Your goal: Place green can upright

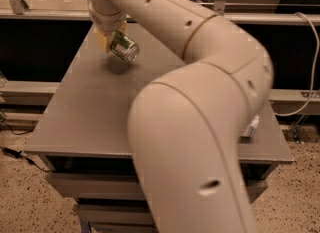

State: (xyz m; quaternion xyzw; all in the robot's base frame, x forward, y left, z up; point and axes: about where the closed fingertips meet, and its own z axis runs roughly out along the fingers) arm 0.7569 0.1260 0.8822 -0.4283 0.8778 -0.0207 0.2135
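Observation:
The green can is at the far left of the grey table, held lying tilted with its shiny silver end facing the camera, lifted a little above its shadow on the tabletop. My gripper is shut on the green can from above, yellowish fingers on either side of it. My big cream arm fills the middle and right of the view.
A clear bottle with a blue-white label lies at the table's right edge, mostly hidden behind my arm. A railing and dark shelving run behind the table. A cable hangs at the far right.

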